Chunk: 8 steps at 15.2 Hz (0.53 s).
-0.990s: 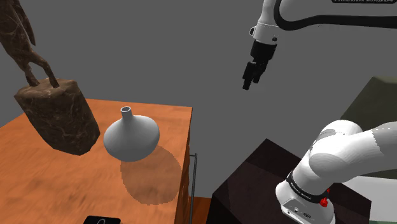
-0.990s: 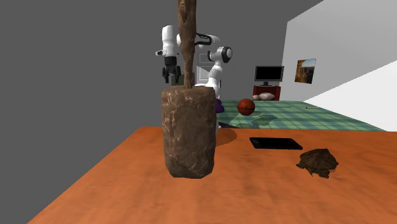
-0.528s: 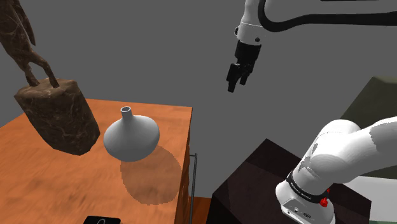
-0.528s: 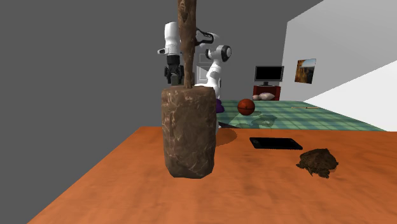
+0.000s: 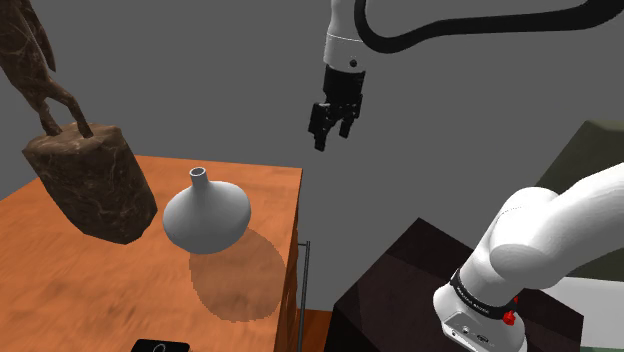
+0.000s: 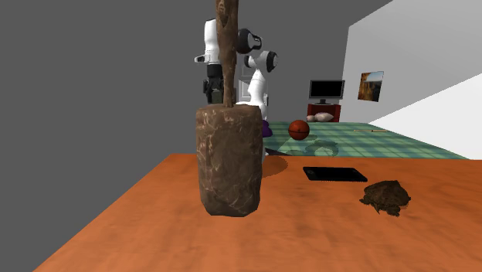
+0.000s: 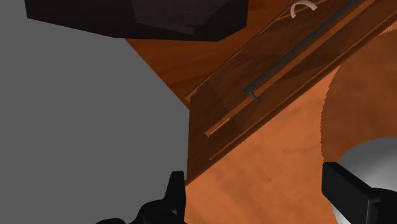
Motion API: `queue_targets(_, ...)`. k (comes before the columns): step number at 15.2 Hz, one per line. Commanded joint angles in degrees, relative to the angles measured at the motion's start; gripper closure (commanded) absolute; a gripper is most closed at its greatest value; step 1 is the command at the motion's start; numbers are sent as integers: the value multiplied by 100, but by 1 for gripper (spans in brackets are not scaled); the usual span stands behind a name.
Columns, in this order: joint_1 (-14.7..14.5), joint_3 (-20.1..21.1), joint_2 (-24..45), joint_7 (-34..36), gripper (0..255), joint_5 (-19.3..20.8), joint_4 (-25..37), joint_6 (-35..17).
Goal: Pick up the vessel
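Left upright near the edge of the orange table [image 5: 60,270], beside a brown sculpture [image 5: 90,185]: the grey vessel [image 5: 205,215]. Beyond and well above it, swung closer within the last second: the gripper [image 5: 332,138], fingers [image 7: 347,191] spread wide, empty. Approach judged unfinished, descent pending.

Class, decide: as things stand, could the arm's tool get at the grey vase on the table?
Probably yes. The tool hangs open, high and to one side of the vase, with nothing between them; the brown statue stands on the vase's other side.
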<state>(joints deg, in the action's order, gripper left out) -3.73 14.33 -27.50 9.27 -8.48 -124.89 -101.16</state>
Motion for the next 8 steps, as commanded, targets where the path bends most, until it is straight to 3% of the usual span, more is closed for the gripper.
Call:
queue_targets(1,-35,214,293,275,0,5,292,-32)
queue_targets(8,-145,961,1557,1302,0,324,1520,-108)
